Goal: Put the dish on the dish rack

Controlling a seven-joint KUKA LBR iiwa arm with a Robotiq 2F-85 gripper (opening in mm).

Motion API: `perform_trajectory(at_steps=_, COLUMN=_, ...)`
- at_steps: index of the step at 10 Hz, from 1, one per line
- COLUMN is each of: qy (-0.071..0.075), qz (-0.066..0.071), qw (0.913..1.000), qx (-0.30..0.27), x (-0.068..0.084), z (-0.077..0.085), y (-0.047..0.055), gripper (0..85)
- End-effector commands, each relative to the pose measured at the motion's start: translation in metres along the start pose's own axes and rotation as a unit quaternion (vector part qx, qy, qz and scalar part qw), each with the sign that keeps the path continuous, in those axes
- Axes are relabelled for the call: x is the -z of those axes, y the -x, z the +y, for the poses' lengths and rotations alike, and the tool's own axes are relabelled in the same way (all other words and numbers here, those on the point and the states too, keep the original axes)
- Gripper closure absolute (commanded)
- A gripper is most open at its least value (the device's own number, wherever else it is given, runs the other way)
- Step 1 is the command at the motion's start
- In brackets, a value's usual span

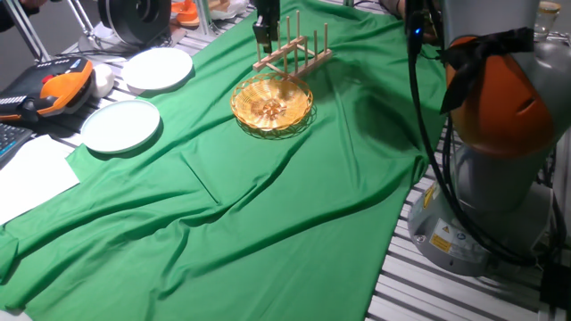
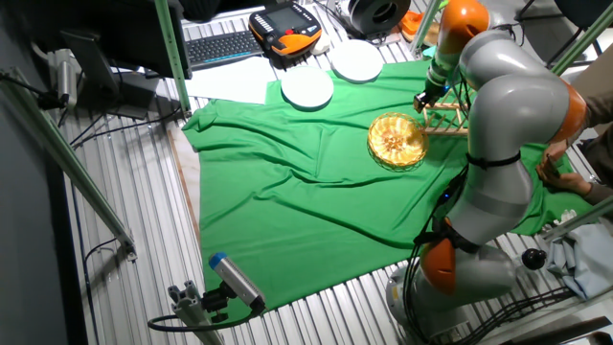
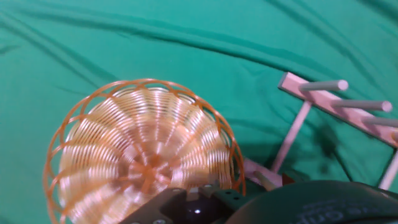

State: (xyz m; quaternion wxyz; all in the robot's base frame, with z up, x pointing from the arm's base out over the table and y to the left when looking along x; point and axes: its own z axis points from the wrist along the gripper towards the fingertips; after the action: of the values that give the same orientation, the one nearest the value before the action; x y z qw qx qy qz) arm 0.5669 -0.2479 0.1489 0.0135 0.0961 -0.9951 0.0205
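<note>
The gripper (image 1: 264, 36) hangs above the far end of the dish rack (image 1: 294, 55), over its far-left corner in one fixed view. Its fingers are not clearly visible in any view, so whether it is open or closed cannot be told; nothing shows in its grasp. In the hand view only the dark gripper body fills the bottom edge, with the rack's pegs (image 3: 339, 99) to the right and the dish (image 3: 144, 152) below and to the left.

The dish lies flat on the green cloth (image 1: 223, 187) just in front of the rack, its rim close to or touching the rack's near edge; which one cannot be told. It sits upright, open side up, apart from the gripper.

The rack stands on the cloth with its dowel pegs pointing up.

Left of the rack, well apart from it, two white plates (image 1: 157, 68) rest near the cloth's edge. Beyond them lies an orange and black pendant (image 1: 55, 87).
</note>
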Motion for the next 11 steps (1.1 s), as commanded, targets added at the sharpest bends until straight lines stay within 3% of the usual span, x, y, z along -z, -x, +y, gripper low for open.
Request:
perform_trajectory(at_steps=1, qy=0.004, qz=-0.002, qw=1.0000, qx=0.003, x=-0.006, z=-0.002, y=0.002, gripper=34.0)
perform_trajectory(at_steps=2, qy=0.011, qz=-0.006, qw=0.9999, qx=-0.002, x=-0.017, z=-0.001, y=0.004, gripper=34.0)
perform_trajectory(at_steps=4, qy=0.012, qz=-0.027, qw=0.9995, qx=-0.009, x=-0.040, z=0.005, y=0.004, gripper=34.0)
perform_trajectory(at_steps=6, qy=0.023, qz=-0.033, qw=0.9992, qx=-0.002, x=-0.058, z=0.002, y=0.009, gripper=34.0)
perform_trajectory(at_steps=11, qy=0.029, qz=-0.050, qw=0.9983, qx=-0.001, x=-0.083, z=0.006, y=0.008, gripper=34.0)
